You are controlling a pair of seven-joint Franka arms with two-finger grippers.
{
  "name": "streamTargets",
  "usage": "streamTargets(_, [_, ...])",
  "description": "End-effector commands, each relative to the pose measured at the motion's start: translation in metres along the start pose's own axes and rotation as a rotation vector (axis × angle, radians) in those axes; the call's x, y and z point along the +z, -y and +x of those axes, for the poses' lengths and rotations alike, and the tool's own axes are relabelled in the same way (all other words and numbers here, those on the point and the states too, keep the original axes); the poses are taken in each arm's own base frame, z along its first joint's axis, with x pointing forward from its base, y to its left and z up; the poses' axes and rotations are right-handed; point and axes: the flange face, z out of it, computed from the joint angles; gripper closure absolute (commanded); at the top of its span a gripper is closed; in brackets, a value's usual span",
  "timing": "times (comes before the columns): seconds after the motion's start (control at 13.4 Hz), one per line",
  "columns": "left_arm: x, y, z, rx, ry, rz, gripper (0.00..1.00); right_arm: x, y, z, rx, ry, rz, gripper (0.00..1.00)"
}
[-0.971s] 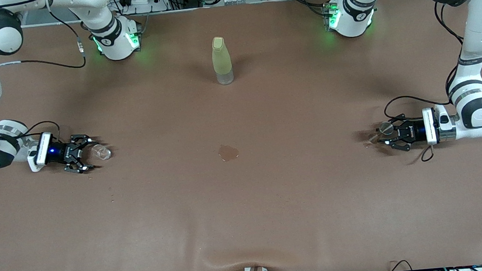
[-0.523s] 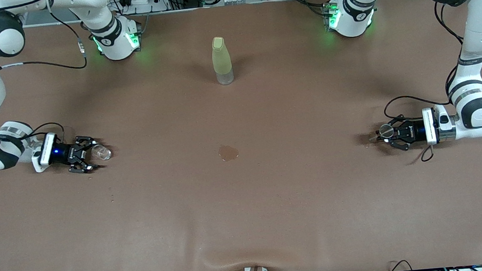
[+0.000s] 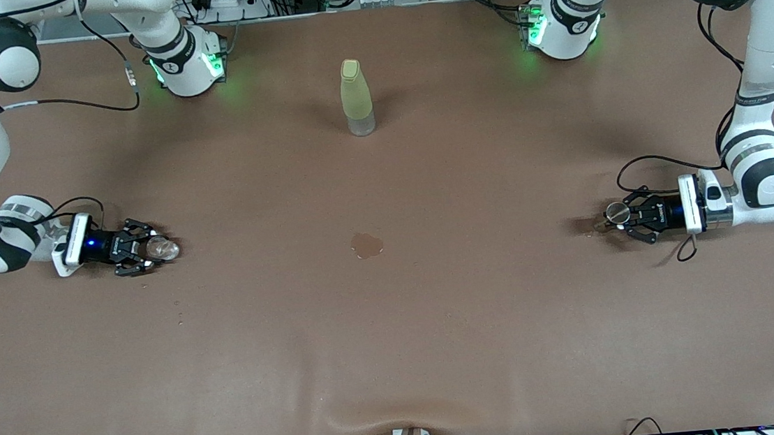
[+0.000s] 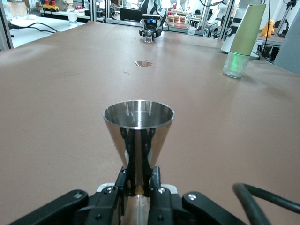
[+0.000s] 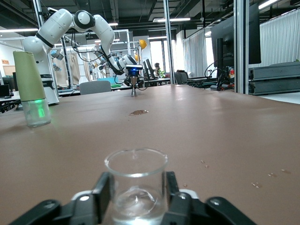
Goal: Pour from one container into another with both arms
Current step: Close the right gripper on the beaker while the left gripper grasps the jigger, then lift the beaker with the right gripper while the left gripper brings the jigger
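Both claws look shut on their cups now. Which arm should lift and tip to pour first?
Probably the left: its claw grips the metal cup by its narrow waist, easy to tip. The right claw holds the wider glass beaker, better for receiving.

Two white jointed arms with dark grey joint caps, trailing black cables; black left pincer (image 3: pixel 612 217) and right pincer (image 3: pixel 151 249), green-lit bases.

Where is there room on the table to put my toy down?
Lots of bare table nearer the camera than the little puddle. Busy spots: the right hand gripping the glass beaker, and the left hand gripping the metal cup.
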Motion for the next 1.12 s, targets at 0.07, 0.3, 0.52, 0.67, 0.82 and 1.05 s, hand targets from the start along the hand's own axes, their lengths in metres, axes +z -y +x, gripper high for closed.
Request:
streamTargets(0.07, [0.019,0.031,0.048,0.106,-0.045,-0.005,1.00,0.004,-0.005,0.000,-0.007,-0.023,0.000,0.73])
streamTargets(0.3, [0.040,0.053,0.084,0.176,-0.087,-0.008,1.00,0.024,-0.013,0.012,-0.026,-0.041,0.032,0.90])
streamTargets(0.52, [0.081,0.066,0.114,0.215,-0.148,-0.012,1.00,0.071,-0.032,0.035,0.005,-0.062,0.064,0.98])
streamTargets(0.67, [0.114,0.072,0.133,0.230,-0.186,-0.024,1.00,0.114,-0.051,0.059,0.010,-0.085,0.061,0.99])
streamTargets(0.82, [0.148,0.076,0.154,0.234,-0.237,-0.019,1.00,0.137,-0.069,0.081,0.037,-0.054,0.080,1.00])
streamTargets(1.05, [0.195,0.080,0.176,0.241,-0.252,-0.006,1.00,0.184,-0.094,0.119,-0.002,-0.021,0.153,1.00])
